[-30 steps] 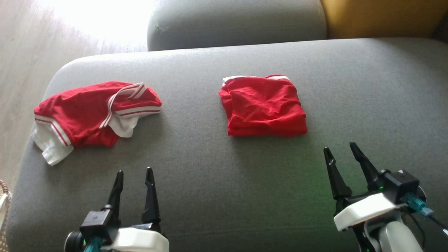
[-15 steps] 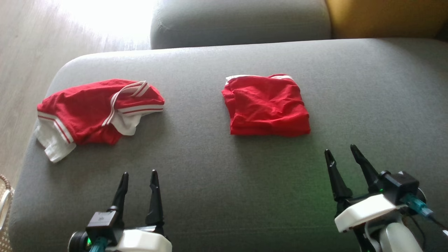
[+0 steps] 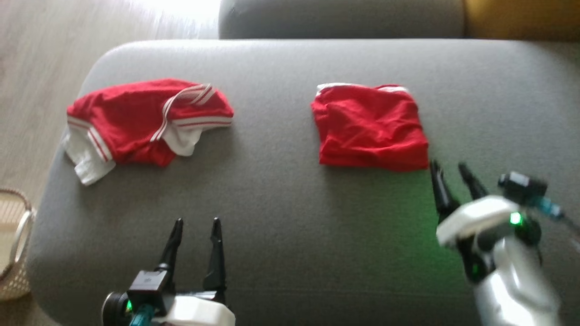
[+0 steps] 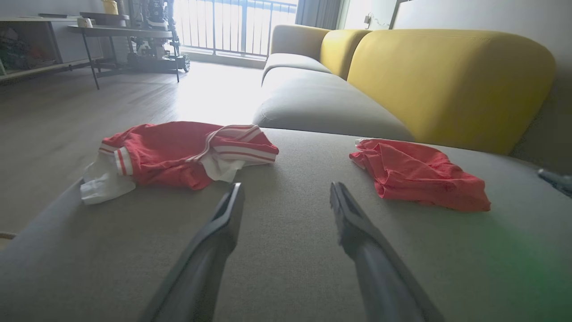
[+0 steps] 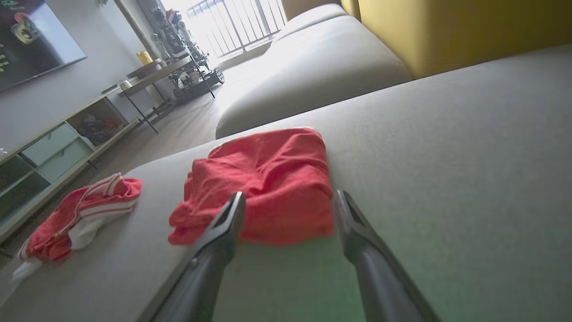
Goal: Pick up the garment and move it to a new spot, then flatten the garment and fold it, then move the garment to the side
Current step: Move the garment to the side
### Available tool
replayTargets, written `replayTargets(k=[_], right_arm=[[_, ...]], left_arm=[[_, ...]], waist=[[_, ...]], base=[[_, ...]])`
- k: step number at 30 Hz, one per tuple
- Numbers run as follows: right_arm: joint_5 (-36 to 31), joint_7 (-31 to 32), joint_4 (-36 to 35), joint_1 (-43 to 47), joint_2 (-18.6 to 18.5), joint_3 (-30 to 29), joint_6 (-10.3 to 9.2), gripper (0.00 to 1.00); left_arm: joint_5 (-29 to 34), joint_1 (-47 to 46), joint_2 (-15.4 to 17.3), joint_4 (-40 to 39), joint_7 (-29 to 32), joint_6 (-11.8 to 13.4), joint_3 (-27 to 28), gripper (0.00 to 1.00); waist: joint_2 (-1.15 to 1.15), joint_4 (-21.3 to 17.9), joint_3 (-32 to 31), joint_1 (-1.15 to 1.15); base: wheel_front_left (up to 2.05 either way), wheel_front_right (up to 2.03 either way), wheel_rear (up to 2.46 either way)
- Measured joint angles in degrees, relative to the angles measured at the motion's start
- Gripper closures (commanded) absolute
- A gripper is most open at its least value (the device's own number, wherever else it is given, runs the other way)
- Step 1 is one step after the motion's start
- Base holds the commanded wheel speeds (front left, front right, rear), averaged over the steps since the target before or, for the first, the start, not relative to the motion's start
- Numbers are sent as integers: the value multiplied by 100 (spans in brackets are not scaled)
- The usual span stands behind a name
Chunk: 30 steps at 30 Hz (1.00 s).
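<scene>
My right gripper [image 3: 448,166], jaws released, stands just off the near right corner of the folded garment [image 3: 371,127]. My left gripper [image 3: 197,222], released too, is well to its near left over bare cushion [image 3: 281,203]. The striped garment [image 3: 136,120] lies farther left, at the cushion's edge.

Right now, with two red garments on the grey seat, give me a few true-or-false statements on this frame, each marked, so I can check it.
1. The left gripper and right gripper are both open and empty. True.
2. The folded garment lies to the left of the crumpled garment. False: it lies to its right.
3. The crumpled garment has white trim. True.
4. The right gripper points at the crumpled garment. False: it points at the folded garment's near edge.
5. The basket stands on the seat. False: it stands on the floor off the seat's left end.
</scene>
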Motion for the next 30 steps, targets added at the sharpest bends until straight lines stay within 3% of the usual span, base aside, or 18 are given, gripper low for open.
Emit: replayTargets(k=[6,16,28,29,30], right_arm=[[642,627,915,-1297,-311,-174,0,0],[1741,1844,2069,-2201,-946,-285,0,0],[1838,1998,2694,-2711,-1196,172,-1,0],[1840,1998,2751,-2759,-1203,183,-1,18],[1846,1982,2780,-2798,-1203,208,0,56]], left_arm=[[0,-275,2,4,0,1,-213,0],[1,-608,-1,21,0,16,-547,0],[-1,-878,-3,51,0,57,-737,0],[-1,-899,-3,51,0,57,-754,0],[-1,-916,-3,48,-1,57,-768,0]], waist=[[0,292,356,1],[0,664,834,0],[0,811,1154,0],[0,822,1166,0],[0,831,1176,0]], base=[[0,0,0],[0,0,0],[0,0,0],[0,0,0],[0,0,0]])
